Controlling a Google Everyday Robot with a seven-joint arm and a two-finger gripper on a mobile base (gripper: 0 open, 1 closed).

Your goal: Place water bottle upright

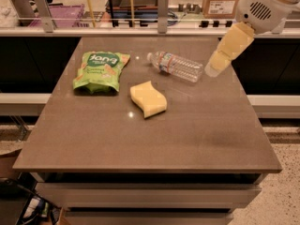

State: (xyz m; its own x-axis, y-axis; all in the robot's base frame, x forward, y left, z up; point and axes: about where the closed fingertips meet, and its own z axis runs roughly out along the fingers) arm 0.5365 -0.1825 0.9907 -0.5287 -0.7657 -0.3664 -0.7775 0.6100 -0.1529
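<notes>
The water bottle (174, 65) is clear ribbed plastic with a white cap and a reddish-and-blue label band. It lies on its side near the far middle of the brown table (154, 139), cap pointing left. My gripper (213, 68) hangs on the pale yellow arm coming from the upper right. It is just right of the bottle's base, above the table's right part, a small gap away from the bottle.
A green snack bag (97, 70) lies at the far left of the table. A yellow sponge (148, 99) lies in front of the bottle. A counter with rails, boxes and a purple basket (58, 14) runs behind the table.
</notes>
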